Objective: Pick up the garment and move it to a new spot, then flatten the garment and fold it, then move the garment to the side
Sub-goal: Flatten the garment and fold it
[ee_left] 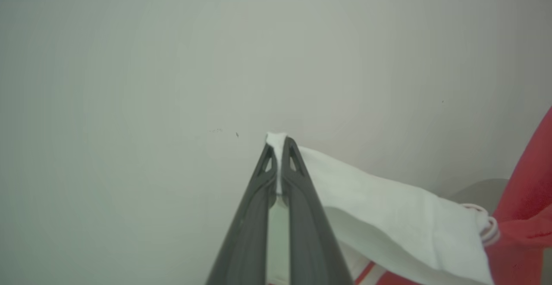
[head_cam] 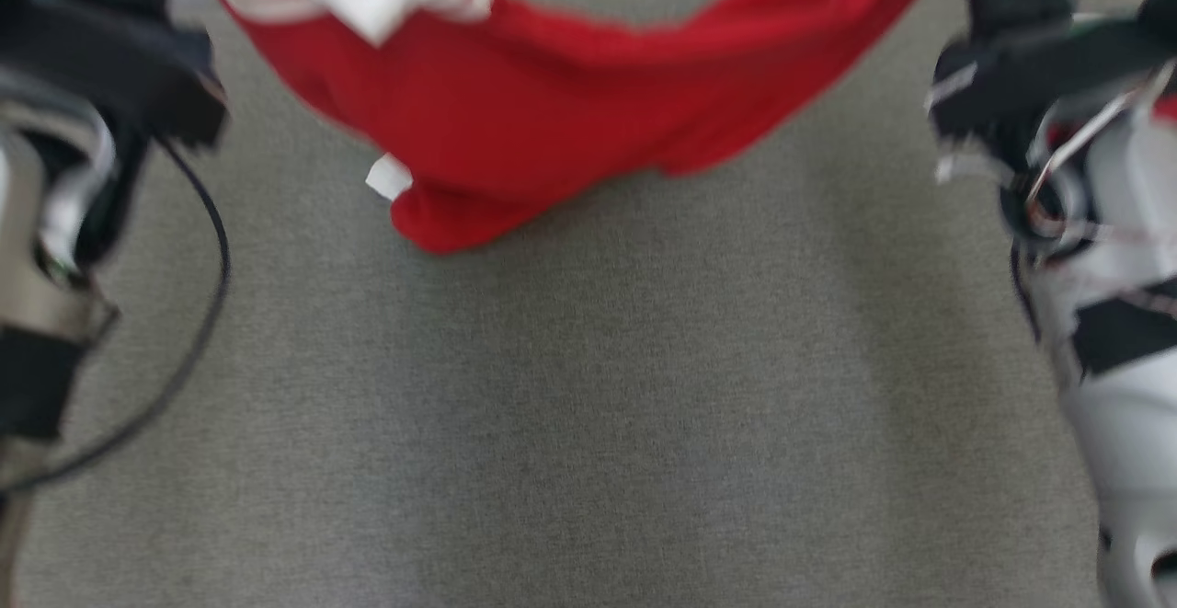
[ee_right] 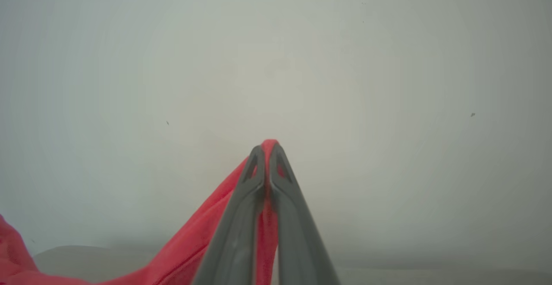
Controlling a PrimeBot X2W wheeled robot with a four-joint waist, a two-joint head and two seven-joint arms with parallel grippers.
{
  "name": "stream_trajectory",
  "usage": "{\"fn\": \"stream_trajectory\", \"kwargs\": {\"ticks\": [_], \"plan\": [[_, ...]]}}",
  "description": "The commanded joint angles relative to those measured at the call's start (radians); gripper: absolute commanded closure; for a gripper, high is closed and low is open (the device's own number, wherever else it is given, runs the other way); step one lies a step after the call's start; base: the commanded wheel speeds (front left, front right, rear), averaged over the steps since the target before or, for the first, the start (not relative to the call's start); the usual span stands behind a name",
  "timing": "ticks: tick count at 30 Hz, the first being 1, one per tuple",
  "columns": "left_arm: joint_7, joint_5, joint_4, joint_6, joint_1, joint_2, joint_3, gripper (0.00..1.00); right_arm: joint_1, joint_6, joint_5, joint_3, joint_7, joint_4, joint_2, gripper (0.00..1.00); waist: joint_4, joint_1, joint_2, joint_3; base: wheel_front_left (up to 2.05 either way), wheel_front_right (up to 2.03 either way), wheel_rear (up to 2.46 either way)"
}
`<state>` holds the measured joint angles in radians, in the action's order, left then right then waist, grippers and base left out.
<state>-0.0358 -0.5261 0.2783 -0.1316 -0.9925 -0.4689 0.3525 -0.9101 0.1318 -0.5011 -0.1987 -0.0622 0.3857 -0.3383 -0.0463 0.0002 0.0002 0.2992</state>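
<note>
Carry step: red jersey (head_cam: pixel 552 102) hung across frame top; left gripper (ee_left: pixel 278 145) clamps white sleeve (ee_left: pixel 388 207), right gripper (ee_right: pixel 264 149) clamps red edge (ee_right: pixel 207 233); next, probably: lower, flatten

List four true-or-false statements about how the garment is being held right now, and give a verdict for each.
1. The left tool is shut on a white part of the garment. True.
2. The right tool is open and empty. False: it is shut on red cloth.
3. The garment lies flat on the gray surface. False: it sags between the two tools.
4. The garment is mostly red. True.
</note>
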Motion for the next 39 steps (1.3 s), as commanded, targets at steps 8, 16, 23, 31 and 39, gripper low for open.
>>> {"fn": "stream_trajectory", "kwargs": {"ticks": [8, 16, 23, 31, 39], "plan": [[0.027, -0.091, 0.182, 0.002, -0.408, -0.054, 0.034, 1.00, -0.422, -0.003, -0.041, -0.012, 0.085, 0.127, 0.023, 1.00, -0.036, -0.0002, -0.0002, 0.280, 0.00, 0.00, 0.00], [0.005, -0.096, 0.318, 0.002, -0.750, -0.039, 0.136, 1.00, -0.765, -0.003, -0.054, -0.014, 0.113, 0.280, 0.037, 1.00, -0.034, -0.0002, -0.0002, 0.357, 0.00, 0.00, 0.00], [-0.034, -0.117, 0.451, 0.002, -0.984, -0.008, 0.195, 1.00, -0.981, -0.003, -0.029, -0.044, 0.102, 0.387, 0.044, 1.00, -0.020, -0.0002, -0.0002, 0.384, 0.00, 0.00, 0.00], [-0.090, -0.131, 0.565, 0.002, -1.161, 0.019, 0.272, 1.00, -1.113, -0.003, 0.001, -0.083, 0.077, 0.478, 0.047, 1.00, -0.009, -0.0002, -0.0002, 0.393, 0.00, 0.00, 0.00], [-0.126, -0.186, 0.628, 0.002, -1.220, 0.030, 0.351, 1.00, -1.152, -0.003, -0.014, -0.137, 0.043, 0.530, 0.034, 1.00, -0.011, -0.0002, -0.0002, 0.415, 0.00, 0.00, 0.00]]}}
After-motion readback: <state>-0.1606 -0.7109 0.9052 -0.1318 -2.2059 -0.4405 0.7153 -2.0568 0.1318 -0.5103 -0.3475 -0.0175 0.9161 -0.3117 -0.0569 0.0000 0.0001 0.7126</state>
